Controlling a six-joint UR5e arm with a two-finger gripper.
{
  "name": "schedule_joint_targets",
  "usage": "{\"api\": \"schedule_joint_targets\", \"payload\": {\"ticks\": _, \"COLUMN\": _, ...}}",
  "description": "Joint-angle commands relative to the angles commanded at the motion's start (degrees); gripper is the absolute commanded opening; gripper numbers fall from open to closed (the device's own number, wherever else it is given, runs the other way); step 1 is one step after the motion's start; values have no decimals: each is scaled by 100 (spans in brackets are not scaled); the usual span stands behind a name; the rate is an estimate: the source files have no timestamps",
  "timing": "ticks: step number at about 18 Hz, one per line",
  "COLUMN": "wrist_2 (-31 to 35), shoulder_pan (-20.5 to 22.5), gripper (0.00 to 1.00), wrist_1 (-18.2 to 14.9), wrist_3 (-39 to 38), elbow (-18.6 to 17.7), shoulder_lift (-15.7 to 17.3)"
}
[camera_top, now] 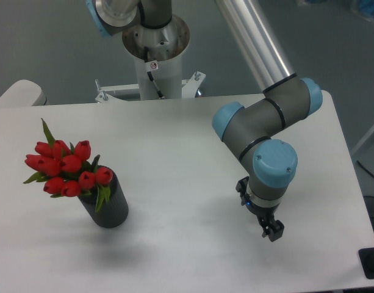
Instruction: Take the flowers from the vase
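We see a white, flat bench from above, and on its left part stands the vase, a short dark grey-black cylinder with a finely ribbed matte surface. It looks a little tilted toward the lower right in this view. In its mouth sit the flowers, a tight bunch of red tulip buds with green leaves and stems. The buds spread up and to the left of the vase rim, and one long green leaf points upward above them. The flowers are fully in the vase and nothing touches them.

On the right part of the bench we see the robot arm, made of grey segments with light blue caps at the joints. Its silver tube goes up to the top edge of the view. At the end of the arm hangs the tool, a small black two-finger piece that points down over the bench surface. It is well apart from the vase and the flowers, and it holds nothing. Its fingers are small and dark here, but they are apart.

Behind the bench stands the white column base of the arm.
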Motion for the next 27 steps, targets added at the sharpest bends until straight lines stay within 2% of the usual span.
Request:
{"api": "schedule_joint_targets", "payload": {"ticks": 12, "wrist_2": -88, "shoulder_pan": -70, "gripper": 100, "wrist_1": 0, "wrist_3": -237, "elbow": -131, "shoulder_lift": 88}}
{"api": "schedule_joint_targets", "payload": {"ticks": 14, "wrist_2": -350, "shoulder_pan": -70, "gripper": 100, "wrist_1": -9, "wrist_3": -255, "elbow": -149, "shoulder_lift": 140}}
{"api": "schedule_joint_targets", "payload": {"ticks": 19, "wrist_2": -1404, "shoulder_pan": 0, "gripper": 100, "wrist_1": -123, "wrist_3": -255, "elbow": -632, "shoulder_lift": 676}}
{"api": "schedule_joint_targets", "payload": {"ticks": 23, "wrist_2": -1976, "shoulder_pan": -9, "gripper": 100, "wrist_1": -132, "wrist_3": -255, "elbow": -1071, "shoulder_lift": 1176}}
{"api": "schedule_joint_targets", "payload": {"ticks": 27, "wrist_2": -2670, "shoulder_pan": 26, "gripper": 100, "wrist_1": -132, "wrist_3": -290, "elbow": -1371, "shoulder_lift": 1476}}
